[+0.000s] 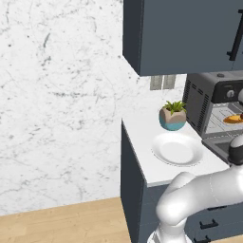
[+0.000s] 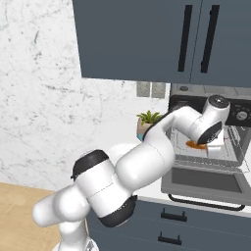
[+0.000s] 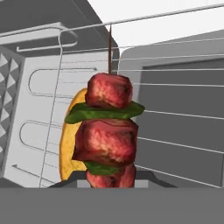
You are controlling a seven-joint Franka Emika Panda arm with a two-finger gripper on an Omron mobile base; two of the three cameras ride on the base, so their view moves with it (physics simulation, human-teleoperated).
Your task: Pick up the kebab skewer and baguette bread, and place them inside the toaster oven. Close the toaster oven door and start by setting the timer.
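Red meat chunks on the thin stick — the kebab skewer (image 3: 107, 133) — are pinched by the gripper (image 3: 109, 181) inside the dark toaster oven (image 2: 235, 110). It should be lowered flat onto the silver wire rack (image 3: 175, 118), beside the golden baguette bread (image 3: 70, 144) — then let go gently.

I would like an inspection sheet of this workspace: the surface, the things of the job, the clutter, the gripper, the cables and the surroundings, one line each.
Surface: white counter on dark blue-grey base cabinets.
Job's things: toaster oven stands on the counter; toaster oven door is folded down open; baguette bread lies on the wire rack inside; kebab skewer is held just over the rack, in front of the bread.
Clutter: empty white plate; small potted plant behind it.
Gripper: gripper shut on the kebab skewer, reaching into the oven cavity.
Cables: nothing seen.
Surroundings: marble wall, upper cabinets, wall outlet, wooden floor.
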